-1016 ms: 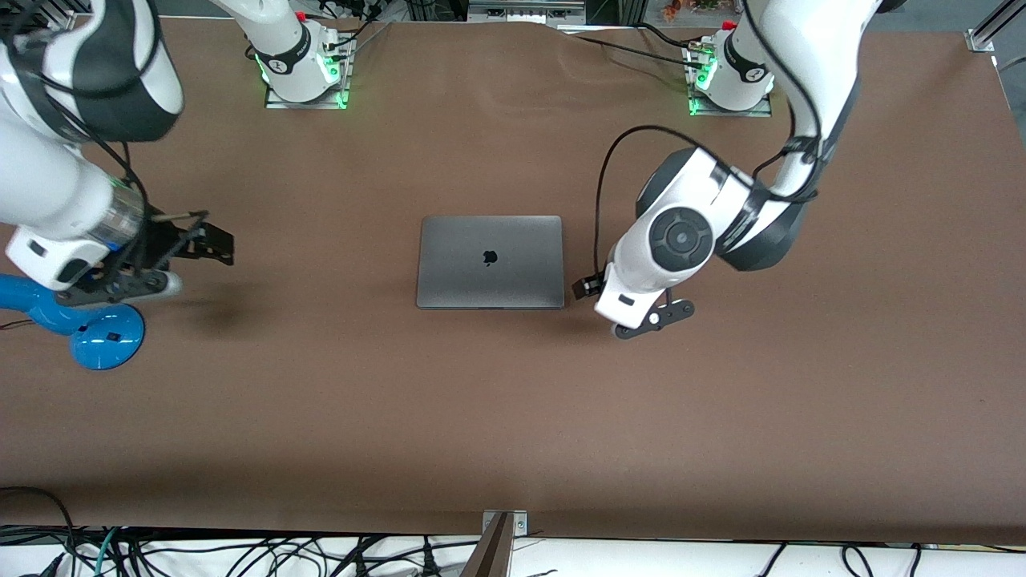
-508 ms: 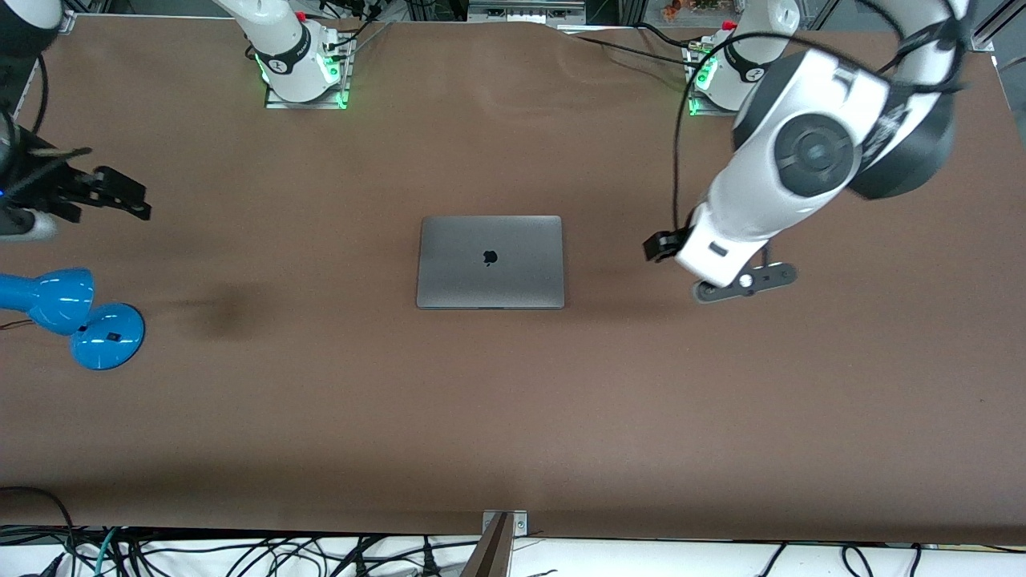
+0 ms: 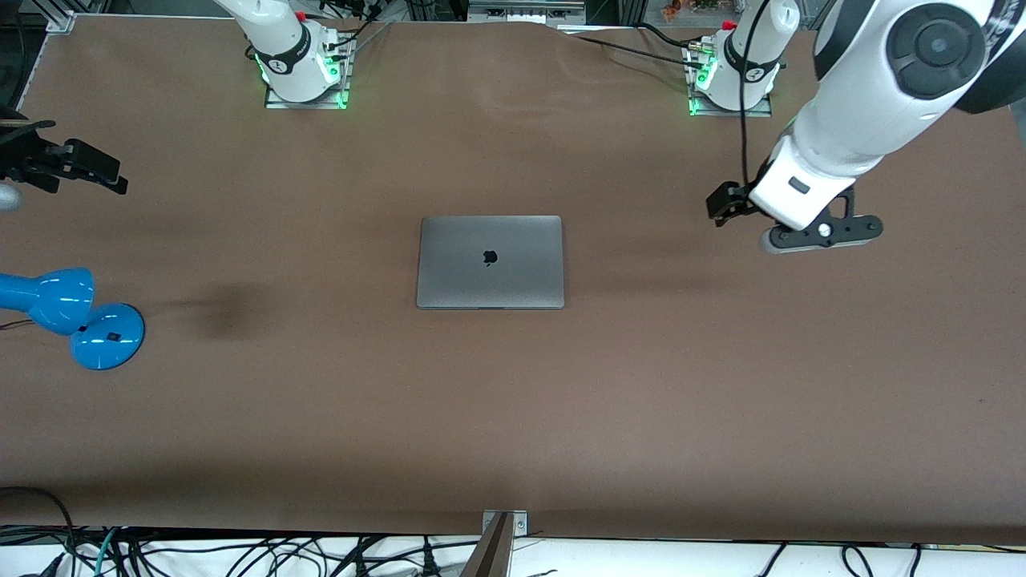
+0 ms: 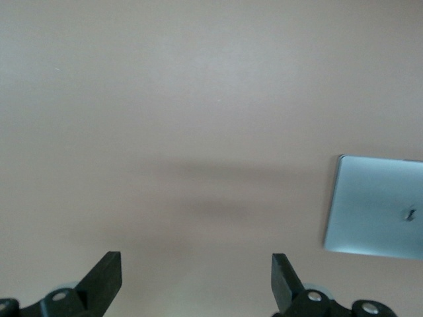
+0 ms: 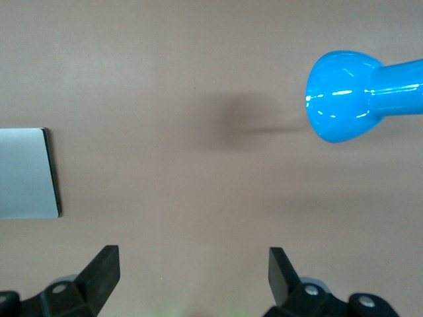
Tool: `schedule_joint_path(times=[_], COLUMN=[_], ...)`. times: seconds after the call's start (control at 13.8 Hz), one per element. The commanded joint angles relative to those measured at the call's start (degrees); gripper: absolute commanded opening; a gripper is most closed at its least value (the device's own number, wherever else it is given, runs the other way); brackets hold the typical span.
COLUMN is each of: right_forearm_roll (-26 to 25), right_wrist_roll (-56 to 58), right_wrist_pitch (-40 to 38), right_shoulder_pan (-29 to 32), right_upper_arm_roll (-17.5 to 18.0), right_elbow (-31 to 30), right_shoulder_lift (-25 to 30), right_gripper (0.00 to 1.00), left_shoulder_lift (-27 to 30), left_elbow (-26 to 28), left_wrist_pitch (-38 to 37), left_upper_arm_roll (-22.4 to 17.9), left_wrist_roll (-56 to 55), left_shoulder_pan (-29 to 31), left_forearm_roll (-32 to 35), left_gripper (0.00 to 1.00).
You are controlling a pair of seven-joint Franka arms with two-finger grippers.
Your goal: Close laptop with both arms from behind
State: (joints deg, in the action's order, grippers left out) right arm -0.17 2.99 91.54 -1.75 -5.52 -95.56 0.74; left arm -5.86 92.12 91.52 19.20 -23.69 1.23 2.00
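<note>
The laptop (image 3: 490, 261) lies shut and flat mid-table, well clear of every edge, so the closing looks done. A blue lamp (image 3: 72, 316) stands by the right arm's end. Both pincers hang empty, fingers apart (no containers here): left gripper (image 4: 197, 281) and right gripper (image 5: 193, 277), over bare table (image 3: 513, 417).

A slim space-grey laptop (image 3: 490, 261) lies shut and flat at the middle of the brown desk, well clear of every edge, its lid up and a black apple logo (image 3: 490, 257) at the centre. Two glossy white arms hang above bare desk on either side of it, the left gripper (image 3: 721, 204) toward the left arm's end, the right gripper (image 3: 76, 164) at the right arm's edge, both with fingers spread and empty
</note>
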Motion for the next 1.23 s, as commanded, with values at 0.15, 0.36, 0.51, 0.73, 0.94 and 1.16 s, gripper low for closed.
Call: schedule_joint_path(times=[0.15,0.36,0.51,0.73,0.94,1.16], right_forearm_roll=[-1.24,-1.41,-1.85,-1.5,-1.06,-0.98], right_wrist_roll=[-4.74,-4.48,-4.39,-4.22,-4.66,-5.36], right_wrist_pitch=[4.52,5.04,6.8,6.81,6.54,6.37], right_shoulder_pan=[0.61,0.61,0.61,0.61,0.61,0.61], right_upper_arm_roll=[0.86,0.95,1.13,1.91,3.76,4.03], right_elbow=[-3.59,-3.76,-3.85,-3.85,-3.94,-3.94], right_shoulder_lift=[1.9,1.81,1.81,1.9,1.81,1.55], right_gripper=[1.0,1.0,1.0,1.0,1.0,1.0], left_shoulder_lift=[10.33,12.62,13.59,13.07,12.63,12.45], left_elbow=[10.52,10.89,10.89,10.54,10.63,10.45], left_wrist_pitch=[0.59,-2.39,-2.84,-1.62,-1.26,-1.26], left_upper_arm_roll=[-5.46,-10.58,-10.84,-13.3,-14.97,-14.8], left_wrist_roll=[11.9,16.56,15.96,16.14,15.7,15.52], left_shoulder_pan=[0.02,-2.37,-2.46,-3.77,-6.49,-6.33], left_forearm_roll=[-1.03,-1.12,-1.99,-4.36,-4.46,-3.67], left_gripper=[1.0,1.0,1.0,1.0,1.0,1.0])
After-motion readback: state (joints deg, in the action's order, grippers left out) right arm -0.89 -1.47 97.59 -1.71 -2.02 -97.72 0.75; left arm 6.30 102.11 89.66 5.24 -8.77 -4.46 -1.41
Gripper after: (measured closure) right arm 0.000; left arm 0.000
